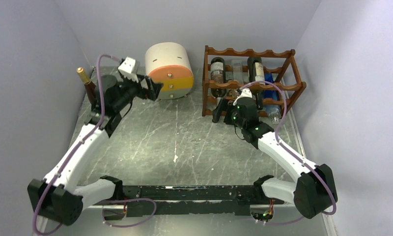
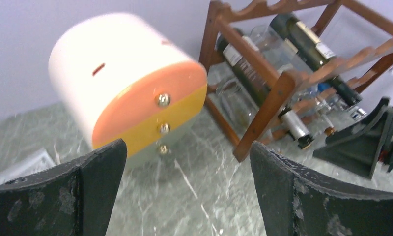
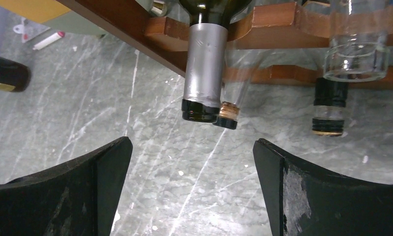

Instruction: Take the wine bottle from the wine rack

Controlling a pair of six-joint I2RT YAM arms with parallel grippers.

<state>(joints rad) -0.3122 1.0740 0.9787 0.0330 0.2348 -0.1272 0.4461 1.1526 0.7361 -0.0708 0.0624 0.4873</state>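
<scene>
Right gripper [image 3: 190, 147] gapes empty before the wine rack [image 3: 283, 22], seemingly squared up for the silver neck of the wine bottle [image 3: 204, 64]; left gripper [image 2: 187, 147] hangs open, empty, well left of it.

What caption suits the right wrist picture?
Open fingers face the silver-capped neck of a wine bottle poking from the wooden wine rack.
</scene>
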